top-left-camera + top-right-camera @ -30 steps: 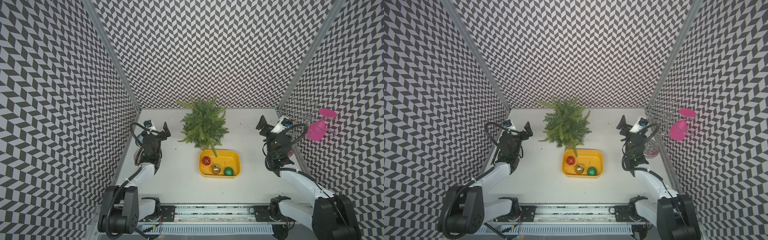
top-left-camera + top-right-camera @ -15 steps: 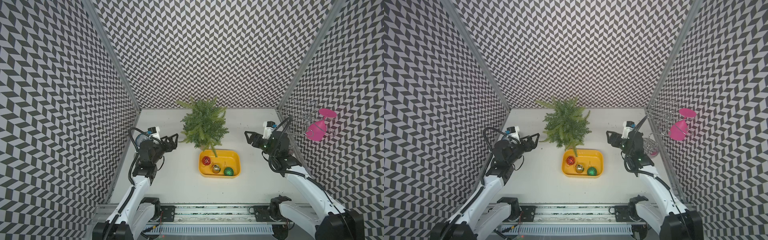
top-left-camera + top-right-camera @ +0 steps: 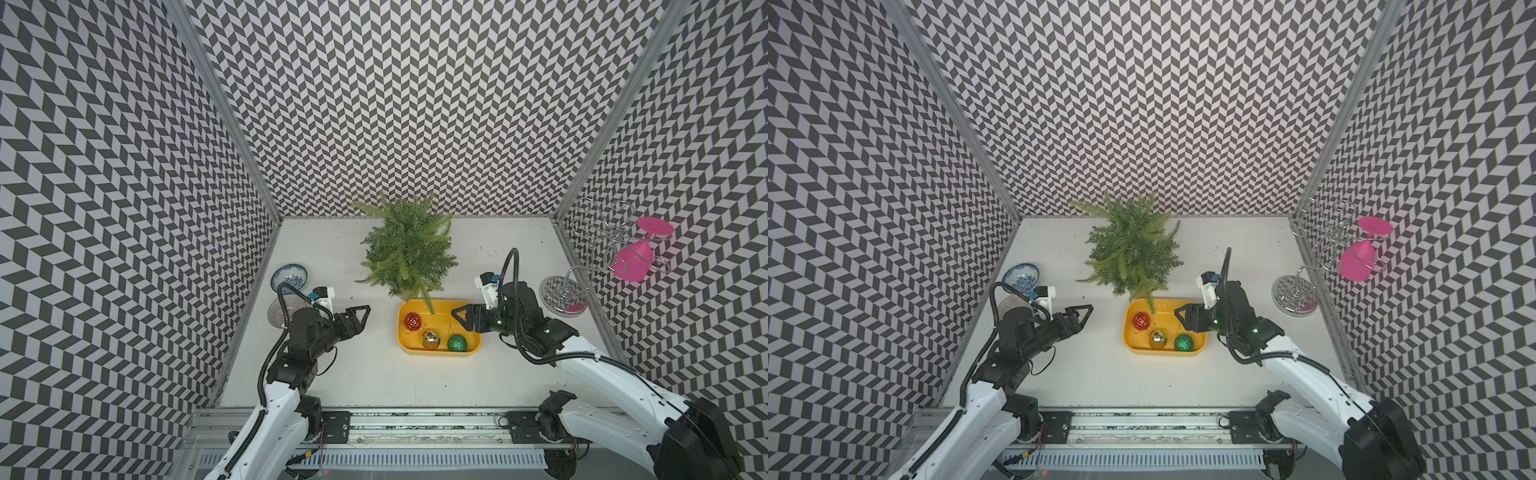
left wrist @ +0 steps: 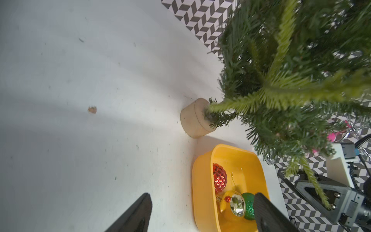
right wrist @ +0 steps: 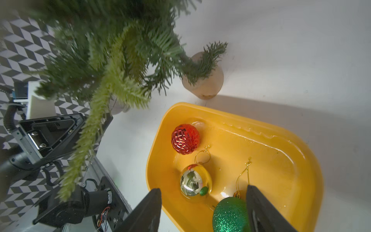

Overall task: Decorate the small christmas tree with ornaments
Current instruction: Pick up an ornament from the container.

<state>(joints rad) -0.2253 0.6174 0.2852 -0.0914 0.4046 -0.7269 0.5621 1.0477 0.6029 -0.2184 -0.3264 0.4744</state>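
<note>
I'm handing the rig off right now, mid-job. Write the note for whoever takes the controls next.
Left gripper: open and empty, beside the left end of the yellow tray.
Right gripper: open and empty, hovering at the tray's right end.
Things: the small christmas tree stands upright just behind the tray. The red ornament, gold ornament and green ornament all lie in the tray.
Done: nothing hung yet.
Left: lift each ornament out and hang all three on the tree.
</note>
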